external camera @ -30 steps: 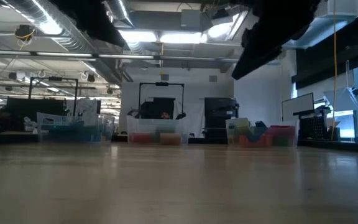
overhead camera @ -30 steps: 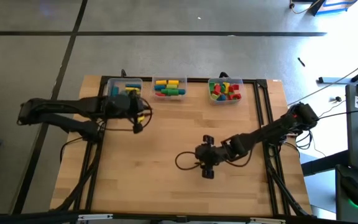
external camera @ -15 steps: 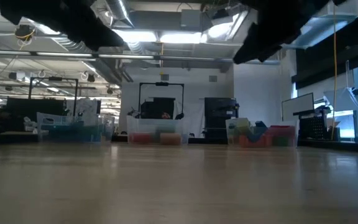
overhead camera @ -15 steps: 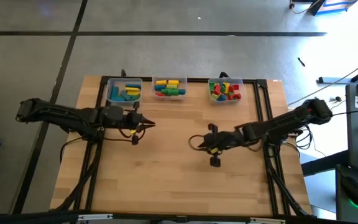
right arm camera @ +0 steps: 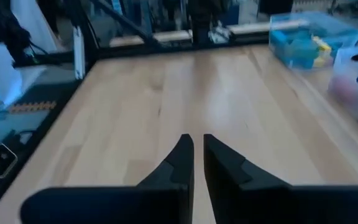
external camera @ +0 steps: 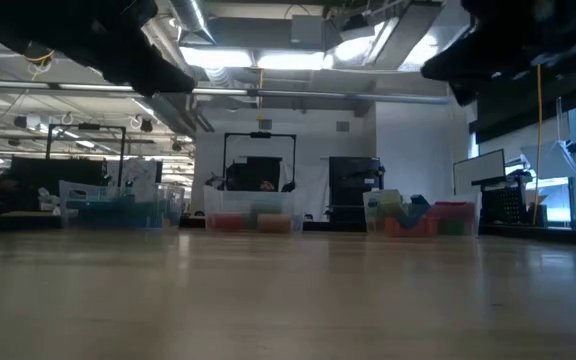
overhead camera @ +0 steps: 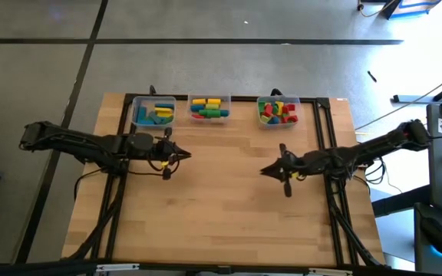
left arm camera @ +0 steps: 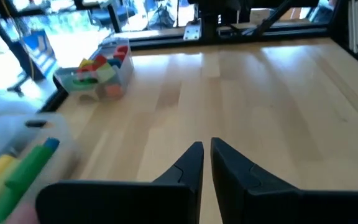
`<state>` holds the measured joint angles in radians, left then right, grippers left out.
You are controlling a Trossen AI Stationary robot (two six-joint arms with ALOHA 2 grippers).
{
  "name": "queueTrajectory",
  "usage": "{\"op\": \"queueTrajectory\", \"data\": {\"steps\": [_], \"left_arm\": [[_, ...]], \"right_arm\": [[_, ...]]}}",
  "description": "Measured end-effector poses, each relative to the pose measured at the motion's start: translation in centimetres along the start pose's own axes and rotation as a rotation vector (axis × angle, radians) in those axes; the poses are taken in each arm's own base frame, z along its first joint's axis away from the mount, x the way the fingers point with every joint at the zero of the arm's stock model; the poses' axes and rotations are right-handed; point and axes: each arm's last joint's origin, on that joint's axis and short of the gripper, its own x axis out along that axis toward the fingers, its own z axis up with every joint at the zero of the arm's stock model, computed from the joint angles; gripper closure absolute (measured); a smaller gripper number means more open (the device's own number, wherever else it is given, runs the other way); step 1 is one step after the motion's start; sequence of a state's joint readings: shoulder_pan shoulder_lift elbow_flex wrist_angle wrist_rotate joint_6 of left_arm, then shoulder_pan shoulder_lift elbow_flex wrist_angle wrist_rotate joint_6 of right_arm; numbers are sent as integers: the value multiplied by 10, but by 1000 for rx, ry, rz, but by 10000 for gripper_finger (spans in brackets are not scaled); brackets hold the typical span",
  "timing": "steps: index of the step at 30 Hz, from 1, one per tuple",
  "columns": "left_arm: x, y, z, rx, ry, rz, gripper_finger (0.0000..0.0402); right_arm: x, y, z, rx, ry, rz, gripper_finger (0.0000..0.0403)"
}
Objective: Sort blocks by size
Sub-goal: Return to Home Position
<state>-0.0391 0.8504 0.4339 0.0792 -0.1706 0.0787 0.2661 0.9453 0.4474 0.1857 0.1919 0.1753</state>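
Note:
The blocks lie in three clear bins along the table's far edge: blue and teal ones in the left bin, long yellow, green and red ones in the middle bin, and short red, green and yellow ones in the right bin. My left gripper hangs over bare wood just near of the left and middle bins, shut and holding nothing. My right gripper hangs over the table's middle right, pointing toward the table's left edge, also shut with nothing between its fingers.
A black frame rail runs behind the bins, and side rails run down both table edges. Bare wood fills the near half. The low view shows the bins far off and both arms overhead.
My left gripper drew back from over the left bin toward the near edge, then held still. My right gripper went from the table's middle toward the right and far side as its arm straightened, and it turned to point at the left edge.

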Motion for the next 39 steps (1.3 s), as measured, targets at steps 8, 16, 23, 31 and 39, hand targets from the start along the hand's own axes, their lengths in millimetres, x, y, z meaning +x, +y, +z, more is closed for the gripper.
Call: {"op": "queueTrajectory", "data": {"steps": [8, 16, 23, 31, 39], "left_arm": [[0, -5, 1, 18, -71, -20, 377], [-9, -8, -26, 12, -155, -31, 377], [-27, -5, -32, -29, -239, -25, 377], [-44, -2, -44, -48, -301, -22, 377], [-52, -2, -71, -96, -342, -25, 377]], "right_arm": [[-22, -9, -27, 21, -131, 24, 370], [-43, -17, -47, 53, -211, 40, 370], [-58, -21, -56, 51, -289, 79, 370], [-64, -25, -70, 63, -332, 61, 370], [-66, -25, -71, 36, -345, 60, 370]]}}
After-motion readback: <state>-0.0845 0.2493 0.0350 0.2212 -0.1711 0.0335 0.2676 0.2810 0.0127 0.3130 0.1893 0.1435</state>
